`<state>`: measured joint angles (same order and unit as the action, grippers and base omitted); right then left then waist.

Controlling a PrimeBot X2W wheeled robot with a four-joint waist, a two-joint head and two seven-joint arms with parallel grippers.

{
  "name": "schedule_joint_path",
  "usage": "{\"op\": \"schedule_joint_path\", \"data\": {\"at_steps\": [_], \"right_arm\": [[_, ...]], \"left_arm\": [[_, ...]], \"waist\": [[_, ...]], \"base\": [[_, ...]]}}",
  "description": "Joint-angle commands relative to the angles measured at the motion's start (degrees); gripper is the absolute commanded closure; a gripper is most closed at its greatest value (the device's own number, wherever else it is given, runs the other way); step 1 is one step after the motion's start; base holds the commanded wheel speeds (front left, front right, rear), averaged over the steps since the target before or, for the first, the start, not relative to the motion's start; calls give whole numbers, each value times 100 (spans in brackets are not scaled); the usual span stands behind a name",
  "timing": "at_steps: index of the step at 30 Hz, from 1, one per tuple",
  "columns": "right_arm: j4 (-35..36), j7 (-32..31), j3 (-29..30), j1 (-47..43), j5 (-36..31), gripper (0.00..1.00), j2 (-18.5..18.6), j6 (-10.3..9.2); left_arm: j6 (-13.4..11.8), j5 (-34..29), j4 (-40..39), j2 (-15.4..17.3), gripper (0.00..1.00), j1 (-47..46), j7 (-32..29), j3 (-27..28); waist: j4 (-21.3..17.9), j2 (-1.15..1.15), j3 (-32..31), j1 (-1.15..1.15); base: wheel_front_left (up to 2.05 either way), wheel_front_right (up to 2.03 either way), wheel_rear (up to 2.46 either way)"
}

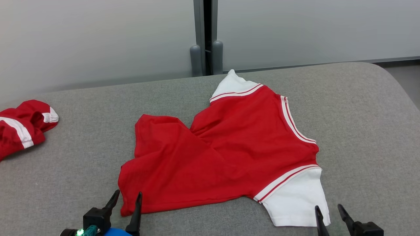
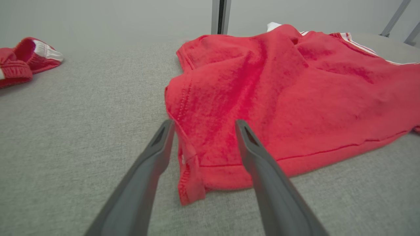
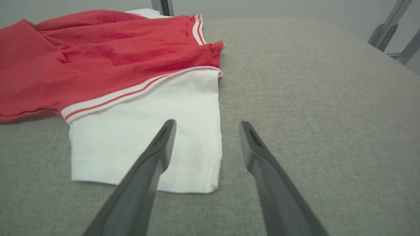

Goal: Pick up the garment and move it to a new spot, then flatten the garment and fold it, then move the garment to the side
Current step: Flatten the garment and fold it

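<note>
A red garment [image 1: 229,154] with white sleeves lies spread, back up and somewhat rumpled, on the grey cloth-covered desk [image 1: 361,131], around its middle and reaching from near the far edge to near the front edge. One white sleeve [image 1: 233,85] points at the far edge. The other white sleeve [image 1: 295,200] lies flat towards the front edge, with red and white stripes where it meets the body. The hem side is turned towards the desk's left, and a fold runs across the red cloth. The left tool [image 1: 129,193] stands at the front edge with its jaws wide and nothing between them held. In the left wrist view the left tool [image 2: 204,123] straddles the near hem corner of the garment [image 2: 279,98], one finger over bare desk and the other over red cloth; whether they touch it I cannot tell. The right tool [image 1: 328,207], jaws also wide and holding nothing, stands by the front edge. In the right wrist view the right tool [image 3: 207,123] straddles the side edge of the sleeve [image 3: 147,131], one finger over white cloth and one over bare desk. A second red and white garment [image 1: 23,126] lies bunched at the desk's left edge, well apart from the first.
</note>
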<state>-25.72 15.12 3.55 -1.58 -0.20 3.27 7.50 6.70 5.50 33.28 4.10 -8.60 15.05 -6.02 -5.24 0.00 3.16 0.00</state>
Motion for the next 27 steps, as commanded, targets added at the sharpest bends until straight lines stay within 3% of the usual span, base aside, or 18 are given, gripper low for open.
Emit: {"op": "schedule_joint_path", "data": {"at_steps": [1,17,18,19,20,21,22,23,24,27], "right_arm": [[-77,3,-60,-81,32,0,32,-2],[-862,0,-376,263,280,0,70,-2],[-893,-1,-394,271,295,0,69,-2],[-928,-2,-419,280,302,0,66,-1],[-964,-4,-447,289,315,0,62,-1],[-1015,-4,-486,297,345,0,57,-1],[-1078,-6,-524,313,372,49,53,0],[-1118,-9,-559,325,385,81,47,0],[-1144,-20,-583,337,411,100,45,0],[-1186,-19,-633,379,462,100,49,-2]], "left_arm": [[23,20,91,43,0,-102,15,15],[53,79,759,114,3,-459,16,-12],[55,89,754,111,8,-456,16,-19],[55,89,754,110,25,-450,16,-19],[57,87,754,113,53,-436,16,-20],[59,95,755,120,71,-417,16,-20],[61,110,760,124,100,-395,16,-20],[62,122,756,123,100,-371,16,-22],[64,131,744,121,100,-346,16,-29],[69,143,669,137,100,-291,16,-17]], "waist": [[-36,0,55,0],[-97,0,258,0],[-93,0,257,0],[-89,0,255,0],[-86,0,252,0],[-83,0,248,0],[-80,0,243,0],[-79,0,235,0],[-79,0,231,0],[-81,0,217,0]], "base": [[0,0,0],[0,0,0],[0,0,0],[0,0,0],[0,0,0],[0,0,0],[0,0,0],[0,0,0],[0,0,0],[0,0,0]]}}
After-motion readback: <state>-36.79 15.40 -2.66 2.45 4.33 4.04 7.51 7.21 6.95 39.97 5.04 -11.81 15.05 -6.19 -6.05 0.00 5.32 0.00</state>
